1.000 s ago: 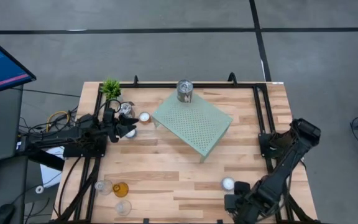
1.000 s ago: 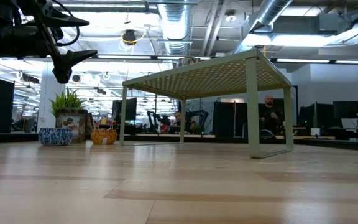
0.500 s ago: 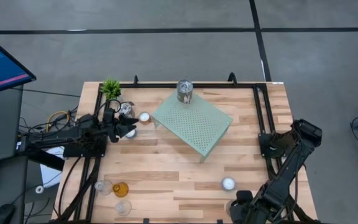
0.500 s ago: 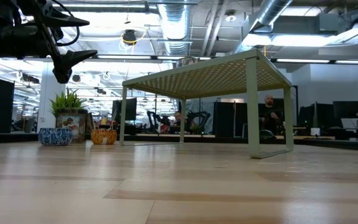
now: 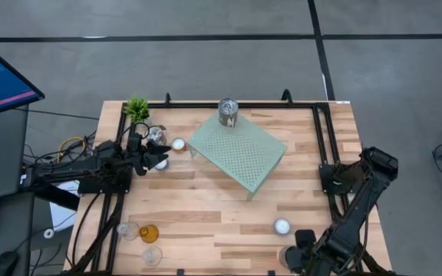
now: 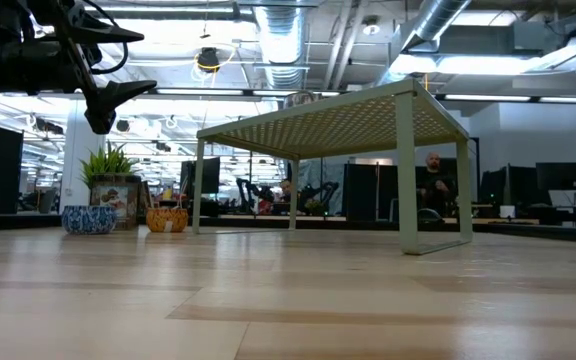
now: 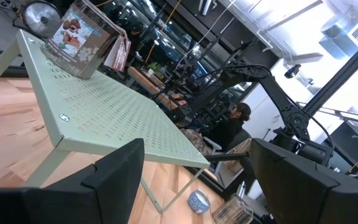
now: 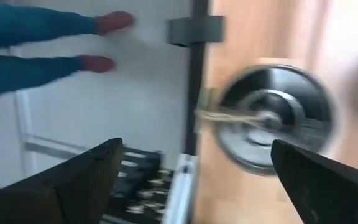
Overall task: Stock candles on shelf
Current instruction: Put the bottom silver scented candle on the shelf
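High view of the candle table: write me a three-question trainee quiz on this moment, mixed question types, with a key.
1. True or false: exactly one silver tin stands on the shelf.
2. Multiple choice: the right gripper is
A. over the shelf
B. at the table's near edge, by the white tealight
C. beside the potted plant
3. Fill in: the amber glass holder stands on the wooden ____, not on the shelf.

Key:
1. True; it stands at the shelf's far corner.
2. B; its fingers are open, with a round silver tin ahead in the right wrist view.
3. Tabletop. The left gripper waits open near the plant.
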Robot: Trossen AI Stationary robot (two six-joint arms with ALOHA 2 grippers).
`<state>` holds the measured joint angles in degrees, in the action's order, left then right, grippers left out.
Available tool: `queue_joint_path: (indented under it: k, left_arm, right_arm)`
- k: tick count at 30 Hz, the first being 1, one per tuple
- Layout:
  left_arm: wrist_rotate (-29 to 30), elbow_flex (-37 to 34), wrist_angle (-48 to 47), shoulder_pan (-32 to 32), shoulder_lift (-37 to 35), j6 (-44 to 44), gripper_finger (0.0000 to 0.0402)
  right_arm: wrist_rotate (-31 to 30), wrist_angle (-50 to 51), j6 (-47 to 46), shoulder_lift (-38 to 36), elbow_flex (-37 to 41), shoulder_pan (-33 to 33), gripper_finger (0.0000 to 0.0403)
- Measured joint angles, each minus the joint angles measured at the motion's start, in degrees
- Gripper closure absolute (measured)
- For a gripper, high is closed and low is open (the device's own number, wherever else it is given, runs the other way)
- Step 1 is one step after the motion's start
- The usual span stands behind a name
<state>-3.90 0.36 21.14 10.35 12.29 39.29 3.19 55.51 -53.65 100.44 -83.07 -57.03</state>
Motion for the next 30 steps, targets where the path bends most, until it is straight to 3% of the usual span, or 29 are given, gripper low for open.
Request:
queue_joint_path:
  k: [5,10,30]
  left_arm:
    - [0.0,0.0,0.0,0.0,0.0,0.0,0.0108]
    - [0.0,0.0,0.0,0.0,0.0,0.0,0.0108]
    - [0.0,0.0,0.0,0.0,0.0,0.0,0.0108]
  right_arm:
    - [-3.8,6.6,1.4,0.0,0.0,0.1,0.0003]
    - [-7.8,5.8,1.8,0.0,0.0,0.0,0.0003]
    - [-8.7,1.2,5.6,4.9,0.0,0.7,0.0003]
